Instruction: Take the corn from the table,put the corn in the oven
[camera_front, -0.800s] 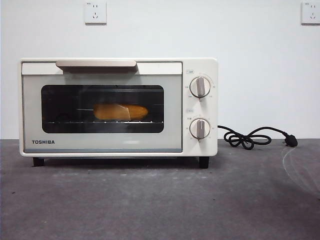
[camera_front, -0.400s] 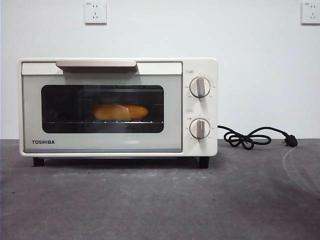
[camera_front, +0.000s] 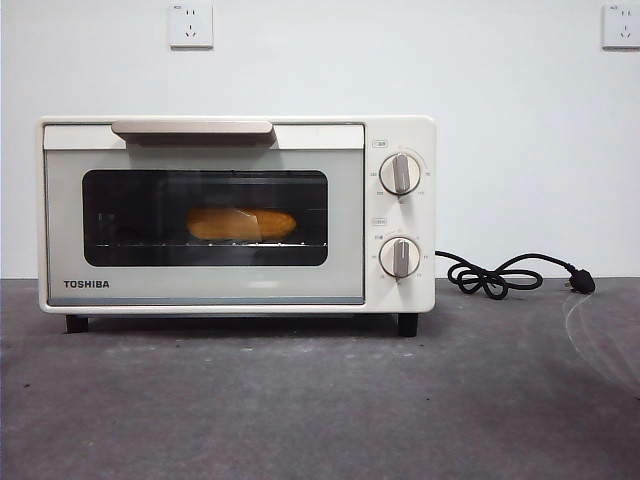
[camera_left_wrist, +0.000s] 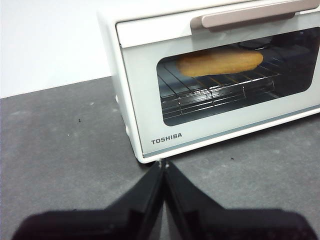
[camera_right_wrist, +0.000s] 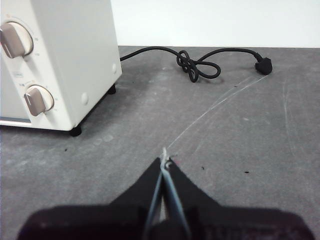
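The cream-white TOSHIBA oven (camera_front: 237, 215) stands on the dark grey table (camera_front: 320, 400) with its door closed. Behind the dark glass, the yellow-orange corn (camera_front: 241, 223) lies on the wire rack; the left wrist view shows the corn (camera_left_wrist: 220, 61) on the rack too. My left gripper (camera_left_wrist: 163, 164) is shut and empty, hovering over the table near the oven's (camera_left_wrist: 210, 75) front corner on the logo side. My right gripper (camera_right_wrist: 165, 156) is shut and empty, over the table beside the oven's (camera_right_wrist: 60, 60) knob end. Neither gripper appears in the front view.
A black power cord (camera_front: 505, 275) with its plug lies coiled on the table to the right of the oven, also seen as the cord (camera_right_wrist: 200, 62) in the right wrist view. Two wall sockets (camera_front: 190, 25) sit on the white wall behind.
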